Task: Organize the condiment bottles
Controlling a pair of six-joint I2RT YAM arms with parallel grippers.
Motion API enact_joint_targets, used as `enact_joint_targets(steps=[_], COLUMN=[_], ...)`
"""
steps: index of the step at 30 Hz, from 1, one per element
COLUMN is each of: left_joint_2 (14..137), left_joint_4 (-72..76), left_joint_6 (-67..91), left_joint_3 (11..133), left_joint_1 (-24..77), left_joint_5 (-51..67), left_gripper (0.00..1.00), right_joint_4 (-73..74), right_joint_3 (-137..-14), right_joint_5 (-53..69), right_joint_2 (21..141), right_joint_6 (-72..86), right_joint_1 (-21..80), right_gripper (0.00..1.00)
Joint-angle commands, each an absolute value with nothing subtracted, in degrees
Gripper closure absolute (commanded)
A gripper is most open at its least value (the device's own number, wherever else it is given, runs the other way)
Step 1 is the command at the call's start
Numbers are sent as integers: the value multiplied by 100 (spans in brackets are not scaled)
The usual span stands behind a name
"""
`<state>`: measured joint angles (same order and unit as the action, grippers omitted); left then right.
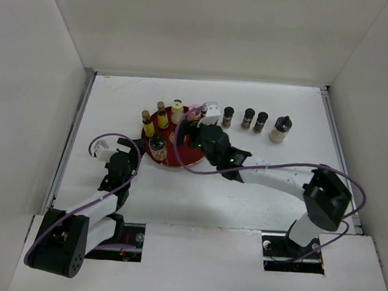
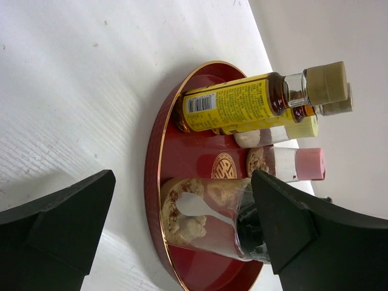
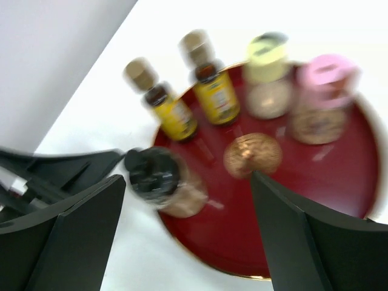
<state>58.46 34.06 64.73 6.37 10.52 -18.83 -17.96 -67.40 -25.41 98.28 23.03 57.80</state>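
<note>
five small condiment bottles are standing on the round red tray, four dark-capped bottles sitting on the white worktop beside it. the left pincer and right pincer are gaping wide, holding nothing.

Glossy red tray, clear condiment bottles, matt white table

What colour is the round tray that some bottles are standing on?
The tray is dark red with a thin gold rim, clearest in the left wrist view.
</note>
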Motion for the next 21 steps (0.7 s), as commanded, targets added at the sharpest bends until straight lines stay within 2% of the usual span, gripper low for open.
enact_joint_targets(steps=[1, 3, 5, 6, 8, 9, 12, 14, 16, 21], left_joint_2=[5792, 5801, 5740, 5739, 5800, 5818, 5748, 5722, 5818, 5845], left_joint_4=[3577, 3577, 3577, 3577, 3577, 3577, 3577, 3577, 3577, 3612], left_joint_6=[6495, 6513, 6504, 6495, 6478, 6495, 6478, 6469, 6460, 6460], left_joint_3=[598, 598, 606, 606, 615, 624, 624, 633, 650, 650], left_joint_1=[1059, 1068, 1076, 1076, 1076, 1076, 1085, 1094, 1120, 1094], left_joint_5=[-1925, -1881, -1872, -1872, -1898, -1881, -1854, -1907, -1916, -1889], left_gripper=[0, 0, 0, 0, 0, 0, 0, 0, 0, 0], right_joint_4=[-2425, -2400, -2242, -2128, -1760, -1584, -1039, -827, -730, -519], right_joint_3=[-5970, -5478, -5047, -4906, -4624, -4527, -4403, -4429, -4604, -5237], right_joint_5=[-2531, -2522, -2654, -2750, -3057, -3198, -3515, -3673, -3665, -3577], right_joint_2=[8906, 8387, 7860, 7666, 7262, 7138, 7066, 7250, 7583, 8401], right_joint_6=[2434, 2513, 2531, 2531, 2487, 2461, 2356, 2294, 2215, 1969], right_joint_1=[5183, 4674, 4147, 3935, 3391, 3118, 2380, 2001, 1693, 1464], right_gripper=[11, 22, 45, 52, 62, 62, 55, 35, 22, 11])
